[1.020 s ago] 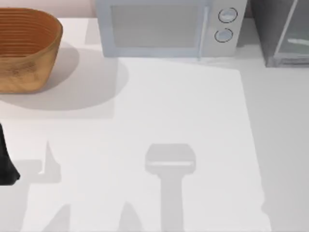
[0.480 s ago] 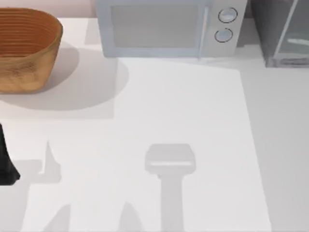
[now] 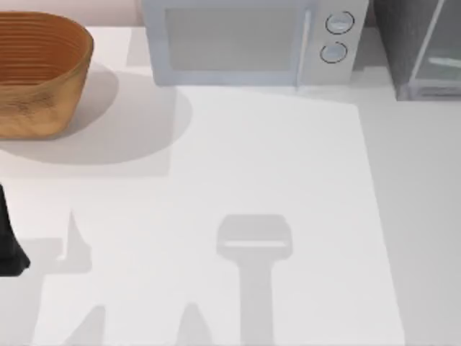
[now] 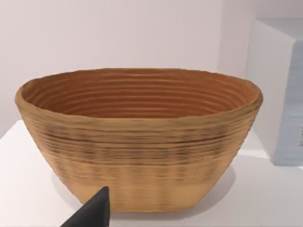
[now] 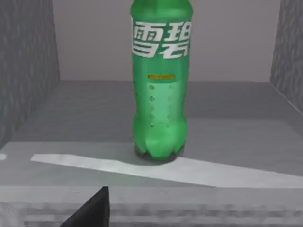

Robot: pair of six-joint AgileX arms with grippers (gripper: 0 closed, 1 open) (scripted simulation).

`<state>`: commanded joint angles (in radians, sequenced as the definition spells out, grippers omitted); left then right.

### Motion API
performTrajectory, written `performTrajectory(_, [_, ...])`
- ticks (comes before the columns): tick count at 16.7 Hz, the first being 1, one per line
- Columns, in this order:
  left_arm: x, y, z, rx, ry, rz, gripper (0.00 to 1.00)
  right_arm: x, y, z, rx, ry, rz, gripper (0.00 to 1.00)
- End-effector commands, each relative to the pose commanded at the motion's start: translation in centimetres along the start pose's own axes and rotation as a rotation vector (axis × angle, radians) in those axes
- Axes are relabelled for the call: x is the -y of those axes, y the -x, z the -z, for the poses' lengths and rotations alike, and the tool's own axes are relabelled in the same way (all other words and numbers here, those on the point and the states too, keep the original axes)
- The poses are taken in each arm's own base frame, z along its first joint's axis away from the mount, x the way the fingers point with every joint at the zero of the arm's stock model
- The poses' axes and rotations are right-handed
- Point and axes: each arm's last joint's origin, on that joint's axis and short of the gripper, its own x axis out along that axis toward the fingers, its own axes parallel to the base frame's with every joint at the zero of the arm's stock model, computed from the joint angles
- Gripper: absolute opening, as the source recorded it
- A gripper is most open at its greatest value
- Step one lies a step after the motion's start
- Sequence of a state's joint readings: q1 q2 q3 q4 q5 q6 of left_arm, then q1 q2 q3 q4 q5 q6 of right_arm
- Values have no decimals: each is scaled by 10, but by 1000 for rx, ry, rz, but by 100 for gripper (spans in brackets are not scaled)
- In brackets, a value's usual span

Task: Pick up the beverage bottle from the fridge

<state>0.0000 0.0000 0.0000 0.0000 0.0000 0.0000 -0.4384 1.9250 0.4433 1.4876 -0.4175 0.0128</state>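
The beverage bottle [image 5: 160,80] is bright green with white lettering and stands upright on the dark grey floor of the fridge [image 5: 236,113]. Its cap is cut off by the picture's edge. Speckled grey walls rise on both sides of it. My right gripper [image 5: 92,213] is a short way in front of the bottle, apart from it, facing into the cabinet. From above, the fridge [image 3: 414,50] stands at the table's far right corner with its pale-framed glass panel. My left gripper [image 3: 11,245] is parked at the table's left edge.
A woven brown basket [image 3: 36,72] sits at the far left and faces the left wrist camera [image 4: 137,142]. A light grey microwave [image 3: 245,43] with two round knobs stands at the back middle, just left of the fridge. The white table [image 3: 274,166] carries arm shadows.
A small jag in the shadow edge at the table's front right has gone. The left arm, basket, microwave and fridge have not moved.
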Motion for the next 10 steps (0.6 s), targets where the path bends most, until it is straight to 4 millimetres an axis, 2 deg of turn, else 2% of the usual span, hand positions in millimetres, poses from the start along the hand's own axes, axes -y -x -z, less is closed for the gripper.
performTrajectory(3, [0,0,0,0,0,0,100,-1,-48,-1,-1,-1,4,100])
performTrajectory(7, [0,0,0,0,0,0,100,-11,-108,-6,5,0,8,100])
performTrajectory(10, [0,0,0,0,0,0,100,-22,-135,-9,0,-2,10,100])
